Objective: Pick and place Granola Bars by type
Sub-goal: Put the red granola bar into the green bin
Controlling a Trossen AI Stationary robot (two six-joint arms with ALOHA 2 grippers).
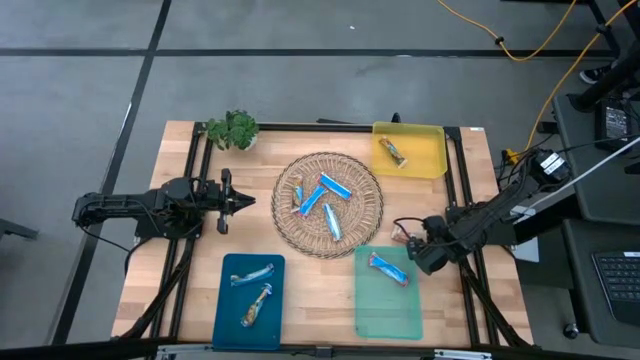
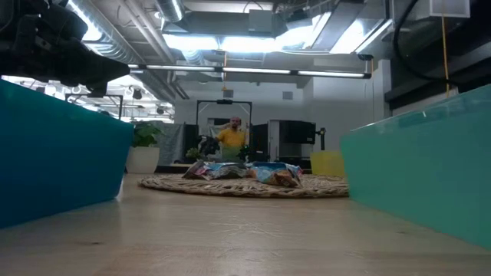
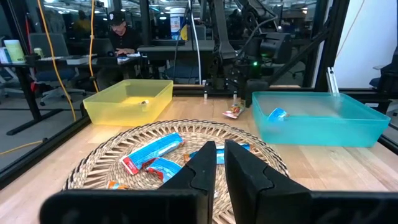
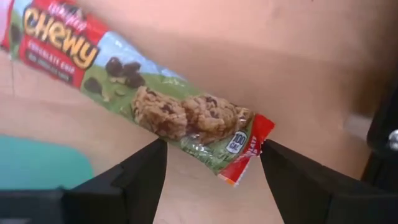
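Jaws of right gripper are spread wide, straddling one end of a chewy chocolate-chip bar lying on the bench near its right edge, just beside the green tray; bar not clamped. Left gripper is pinched closed, empty, positioned beside the wicker mat, where blue bars are piled.

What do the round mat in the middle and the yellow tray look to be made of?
The round mat looks like woven wicker or straw: tan strands in open spiral loops with a matte finish. The yellow tray looks like smooth translucent plastic, since light glows through its walls and a bar inside shows faintly.
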